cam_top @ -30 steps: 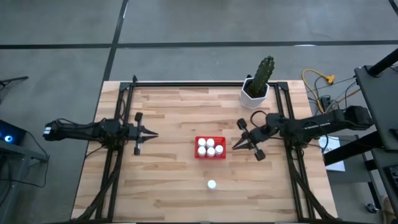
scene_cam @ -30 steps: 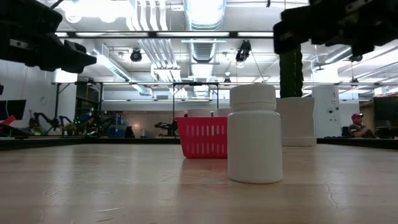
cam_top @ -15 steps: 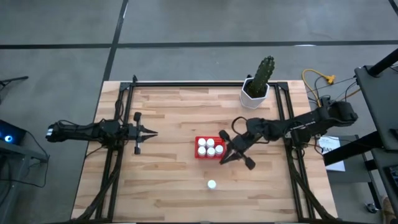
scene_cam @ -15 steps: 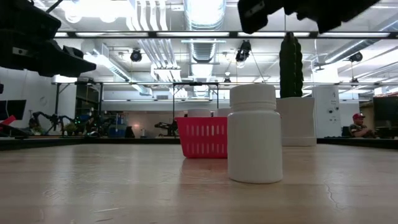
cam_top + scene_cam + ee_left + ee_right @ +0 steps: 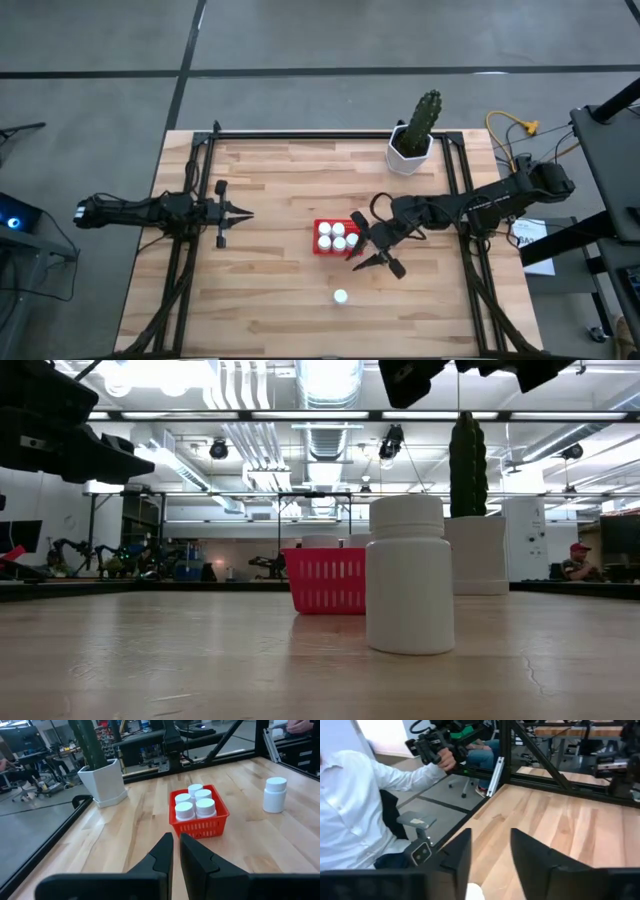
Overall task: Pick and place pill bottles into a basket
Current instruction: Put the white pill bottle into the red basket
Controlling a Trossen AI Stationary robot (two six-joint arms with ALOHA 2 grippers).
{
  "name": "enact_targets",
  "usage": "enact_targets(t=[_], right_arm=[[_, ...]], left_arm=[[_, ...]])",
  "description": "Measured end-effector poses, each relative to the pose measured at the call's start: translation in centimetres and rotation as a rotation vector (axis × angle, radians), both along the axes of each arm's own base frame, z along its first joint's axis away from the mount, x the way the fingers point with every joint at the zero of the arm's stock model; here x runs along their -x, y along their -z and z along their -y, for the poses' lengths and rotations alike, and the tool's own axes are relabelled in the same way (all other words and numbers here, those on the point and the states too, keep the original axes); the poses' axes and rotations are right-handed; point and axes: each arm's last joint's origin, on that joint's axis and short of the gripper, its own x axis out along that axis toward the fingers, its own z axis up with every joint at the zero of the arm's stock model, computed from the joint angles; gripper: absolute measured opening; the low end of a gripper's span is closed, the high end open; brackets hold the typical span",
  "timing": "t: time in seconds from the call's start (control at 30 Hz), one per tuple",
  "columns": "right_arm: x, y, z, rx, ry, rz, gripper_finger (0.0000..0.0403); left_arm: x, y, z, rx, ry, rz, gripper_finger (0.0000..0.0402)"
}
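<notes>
The red basket [image 5: 338, 237] stands at the table's middle with several white pill bottles [image 5: 195, 802] upright in it. One more pill bottle [image 5: 341, 296] stands on its base nearer the front edge, and fills the low view [image 5: 409, 575]. My right gripper [image 5: 368, 260] hovers open in the air just right of the basket's near right corner, pointing toward the near left. A white rounded thing [image 5: 472, 892] shows below and between its fingers; which bottle it is I cannot tell. My left gripper [image 5: 248, 214] waits shut at the left.
A white pot with a cactus [image 5: 412, 140] stands at the far right of the table. Black frame rails [image 5: 195, 200] run along both sides. A person in a white shirt [image 5: 355, 805] sits beyond the table's edge. Bare wood lies around the lone bottle.
My right gripper has swung from right of the basket toward the table's left and near edge, rising a little, to the basket's near right corner. Its fingers have parted. The bottles and basket have stayed put.
</notes>
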Motion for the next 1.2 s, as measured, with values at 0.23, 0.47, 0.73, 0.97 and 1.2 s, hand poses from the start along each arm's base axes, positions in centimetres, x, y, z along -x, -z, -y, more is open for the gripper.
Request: enact_targets(t=[0.23, 0.47, 0.73, 0.97, 1.2], right_arm=[[-0.9, 1.1, 0.0, -0.054, 0.082, -0.069, 0.0214], [-1.3, 1.9, 0.1, -0.084, 0.123, -0.119, 0.0289], [-1.1, 2.2, -0.2, -0.078, 0.173, -0.281, 0.0308], [-1.2, 0.9, -0.6, -0.009, 0.175, -0.356, 0.0299], [-1.3, 0.9, -0.6, 0.013, 0.167, -0.338, 0.0304]], left_arm=[[0.0, 0.0, 0.0, 0.001, -0.001, 0.002, 0.0015], [0.0, 0.0, 0.0, 0.001, -0.001, 0.002, 0.0015], [0.0, 0.0, 0.0, 0.001, -0.005, 0.002, 0.0015], [0.0, 0.0, -0.1, -0.002, -0.019, 0.002, 0.0015], [0.0, 0.0, -0.1, -0.002, -0.019, 0.002, 0.0015]])
